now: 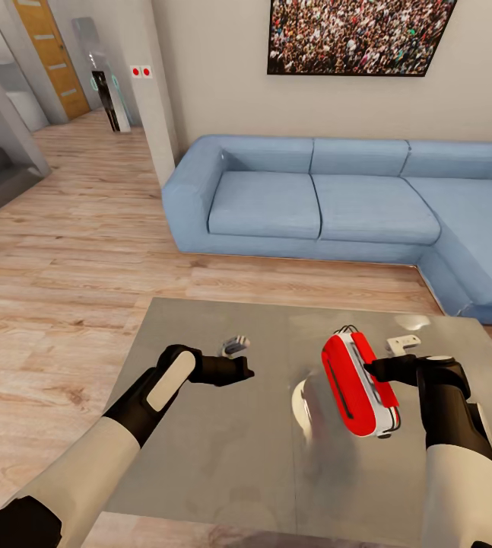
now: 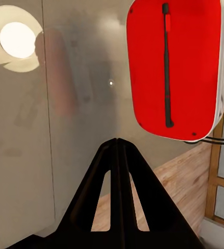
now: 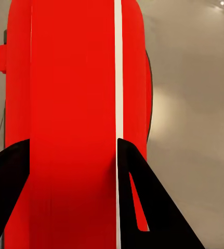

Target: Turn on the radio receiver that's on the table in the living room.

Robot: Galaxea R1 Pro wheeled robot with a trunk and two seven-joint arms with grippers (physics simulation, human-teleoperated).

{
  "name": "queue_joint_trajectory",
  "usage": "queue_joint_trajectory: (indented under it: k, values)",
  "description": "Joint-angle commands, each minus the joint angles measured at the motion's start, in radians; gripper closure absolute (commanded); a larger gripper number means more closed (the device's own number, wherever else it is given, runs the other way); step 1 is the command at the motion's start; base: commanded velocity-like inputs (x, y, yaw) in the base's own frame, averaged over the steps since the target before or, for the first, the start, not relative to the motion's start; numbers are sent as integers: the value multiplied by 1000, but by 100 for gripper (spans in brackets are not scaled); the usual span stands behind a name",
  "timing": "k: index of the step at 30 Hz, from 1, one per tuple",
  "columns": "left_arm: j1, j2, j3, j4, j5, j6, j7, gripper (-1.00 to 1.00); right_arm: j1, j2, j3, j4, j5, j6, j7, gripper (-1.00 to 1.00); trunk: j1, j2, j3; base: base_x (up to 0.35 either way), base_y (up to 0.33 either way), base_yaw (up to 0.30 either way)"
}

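Observation:
The red radio receiver (image 1: 354, 386) is held tilted just above the glossy grey table (image 1: 215, 457), right of the middle. My right gripper (image 1: 373, 371) is shut on it from the right side. In the right wrist view the red body with its white band (image 3: 73, 104) sits between the two black fingers (image 3: 143, 197). My left gripper (image 1: 244, 372) hovers over the table to the left of the radio, shut and holding nothing. The left wrist view shows its joined fingertips (image 2: 117, 141) pointing toward the radio's red face (image 2: 195, 62), which carries a thin dark strap.
The light-blue sectional sofa (image 1: 314, 198) runs along the far side and wraps round at the right. A framed crowd picture (image 1: 356, 34) hangs above it. Wood plank floor (image 1: 71, 251) stretches left toward a hallway. A pale lamp reflection (image 2: 18, 39) glows on the table top.

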Motion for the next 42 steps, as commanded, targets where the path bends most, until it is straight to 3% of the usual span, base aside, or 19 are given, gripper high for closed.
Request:
queue_joint_trajectory:
  k: [1, 29, 42]
  values:
    - [0, 0, 0, 0, 0, 0, 0, 100, 0, 0, 0, 0, -3, 1, 0, 100, 0, 0, 0, 0, 0, 0]
    - [-1, 11, 0, 0, 0, 0, -12, 100, 0, 24, -6, 29, 8, 0, 5, 100, 0, 0, 0, 0, 0, 0]
    - [-1, 11, 0, 2, -2, 0, -12, 100, 4, 47, -5, -14, 3, -58, -62, 100, 0, 0, 0, 0, 0, 0]
